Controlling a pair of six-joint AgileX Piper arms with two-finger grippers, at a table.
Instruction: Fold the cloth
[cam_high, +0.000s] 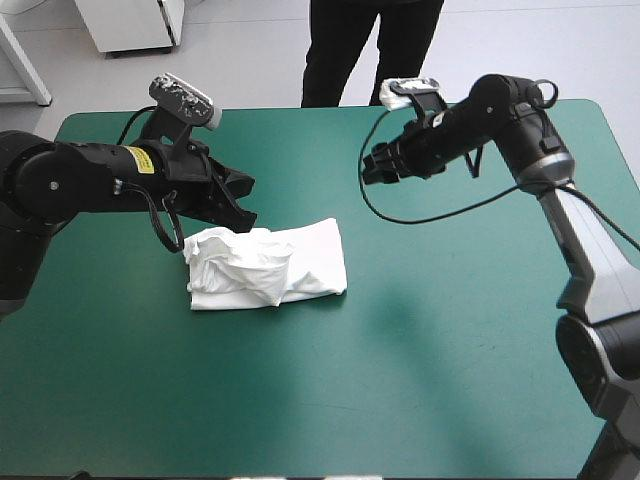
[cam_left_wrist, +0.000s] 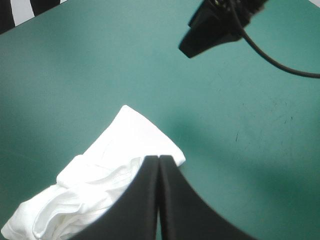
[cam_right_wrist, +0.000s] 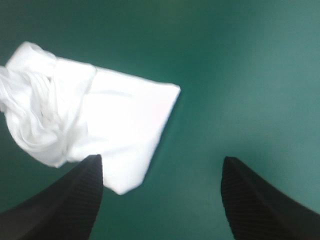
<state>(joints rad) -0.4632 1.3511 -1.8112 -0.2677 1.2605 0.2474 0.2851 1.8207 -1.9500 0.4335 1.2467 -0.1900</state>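
Observation:
The white T-shirt (cam_high: 265, 265) lies as a folded bundle left of the table's middle, smooth on its right half and rumpled on its left. My left gripper (cam_high: 243, 205) hovers at the bundle's far left edge, fingers shut in one pointed arch (cam_left_wrist: 159, 157) with no cloth between them; the T-shirt (cam_left_wrist: 125, 145) shows just beyond and beside the tips. My right gripper (cam_high: 372, 165) hangs above the table, off to the bundle's far right, and stands open (cam_right_wrist: 161, 160), with the T-shirt (cam_right_wrist: 115, 115) ahead of it. The left wrist view also catches the right gripper (cam_left_wrist: 207, 30) farther off.
The teal-green cover (cam_high: 430, 370) runs bare from the bundle to the table's front and right edges. The table's far edge (cam_high: 300, 110) lies just behind both grippers.

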